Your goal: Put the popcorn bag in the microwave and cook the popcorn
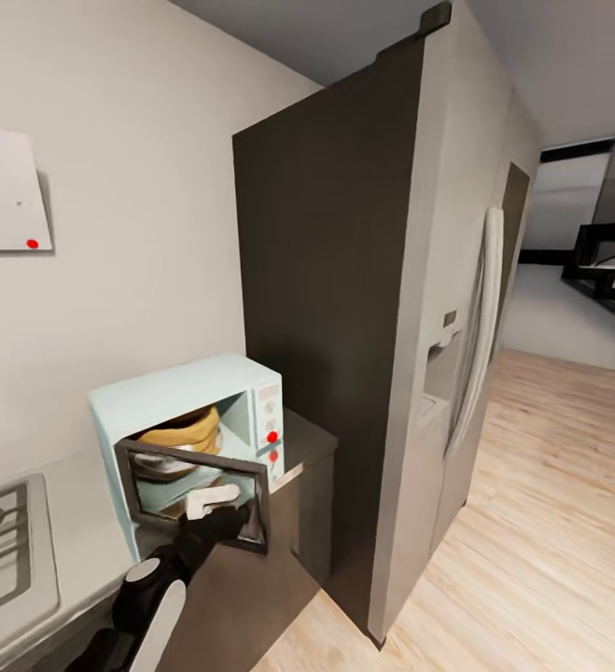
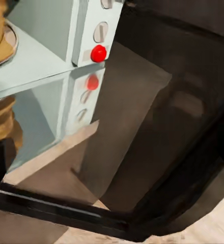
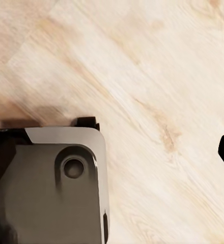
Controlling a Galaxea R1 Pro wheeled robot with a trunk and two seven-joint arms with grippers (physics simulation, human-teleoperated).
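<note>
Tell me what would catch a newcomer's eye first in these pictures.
Probably the pale mint microwave on the grey countertop beside the tall dark fridge, its door hanging open with the tan popcorn bag sitting inside. Next, the left gripper reaching up against that glass door. The red light on the microwave's knob panel also stands out.

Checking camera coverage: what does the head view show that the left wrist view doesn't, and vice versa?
Head view alone: the fridge's front, the hob, the wall, and the left claw at the microwave's open door, too dark to tell whether it is open or shut. Left wrist view alone: the red light close up, mirrored in the door glass below it. Both: the mint microwave, the tan popcorn bag inside, the countertop and wood floor.
</note>
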